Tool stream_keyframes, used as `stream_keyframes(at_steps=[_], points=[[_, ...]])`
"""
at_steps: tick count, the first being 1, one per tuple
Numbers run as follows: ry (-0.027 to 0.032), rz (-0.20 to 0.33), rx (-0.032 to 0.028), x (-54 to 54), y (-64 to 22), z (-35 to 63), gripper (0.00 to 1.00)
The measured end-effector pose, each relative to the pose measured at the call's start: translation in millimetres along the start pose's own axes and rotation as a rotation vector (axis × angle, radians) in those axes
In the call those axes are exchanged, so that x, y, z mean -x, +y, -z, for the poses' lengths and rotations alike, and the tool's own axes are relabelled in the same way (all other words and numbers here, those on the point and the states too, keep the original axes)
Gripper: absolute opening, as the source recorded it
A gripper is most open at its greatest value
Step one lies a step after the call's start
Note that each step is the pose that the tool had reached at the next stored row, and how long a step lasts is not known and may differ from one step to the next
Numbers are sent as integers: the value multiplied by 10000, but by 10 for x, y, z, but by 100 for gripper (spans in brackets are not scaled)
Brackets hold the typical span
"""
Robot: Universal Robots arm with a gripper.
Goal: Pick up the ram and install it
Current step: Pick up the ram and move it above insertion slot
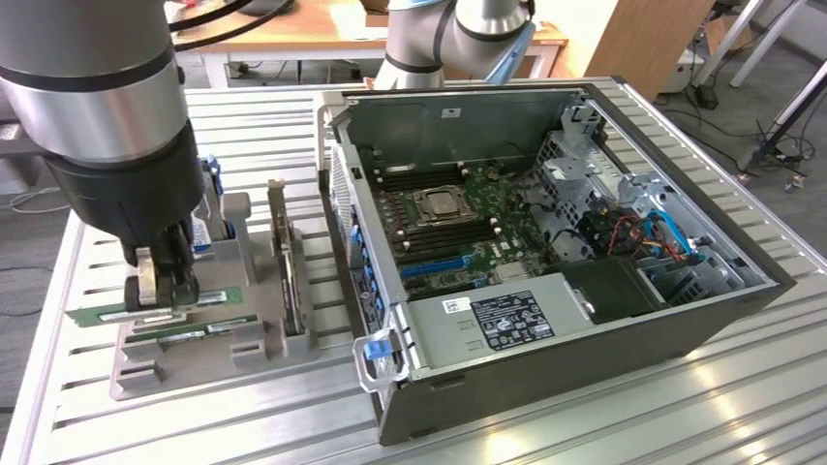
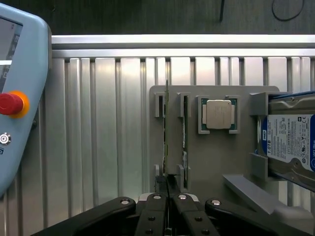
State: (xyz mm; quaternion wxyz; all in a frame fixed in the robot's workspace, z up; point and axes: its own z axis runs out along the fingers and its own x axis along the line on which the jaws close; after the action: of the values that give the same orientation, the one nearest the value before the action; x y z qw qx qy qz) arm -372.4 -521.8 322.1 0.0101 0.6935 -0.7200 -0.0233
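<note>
The ram (image 1: pixel 104 314) is a long green stick held on edge above the grey holder (image 1: pixel 259 344) at the exterior view's left. My gripper (image 1: pixel 162 298) comes straight down over its middle, fingers shut on its top edge. In the wrist view the ram (image 2: pixel 167 123) is a thin edge-on line running from between the closed fingertips of the gripper (image 2: pixel 169 191). A second green stick (image 2: pixel 184 130) stands in the slot beside it.
The open computer case (image 1: pixel 723 320) lies at the exterior view's right, with its motherboard (image 1: pixel 498 218) and processor socket (image 1: pixel 440 205) exposed. The holder also carries a dark expansion card (image 1: pixel 282 257), a silver processor chip (image 2: pixel 219 114) and a hard drive (image 2: pixel 290 142). A teach pendant (image 2: pixel 19 98) lies beside it.
</note>
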Motion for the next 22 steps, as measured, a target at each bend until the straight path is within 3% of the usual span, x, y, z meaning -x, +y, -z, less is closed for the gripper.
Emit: stream_keyframes(at_steps=[22], points=[[4,55,6,11,28,616,12]])
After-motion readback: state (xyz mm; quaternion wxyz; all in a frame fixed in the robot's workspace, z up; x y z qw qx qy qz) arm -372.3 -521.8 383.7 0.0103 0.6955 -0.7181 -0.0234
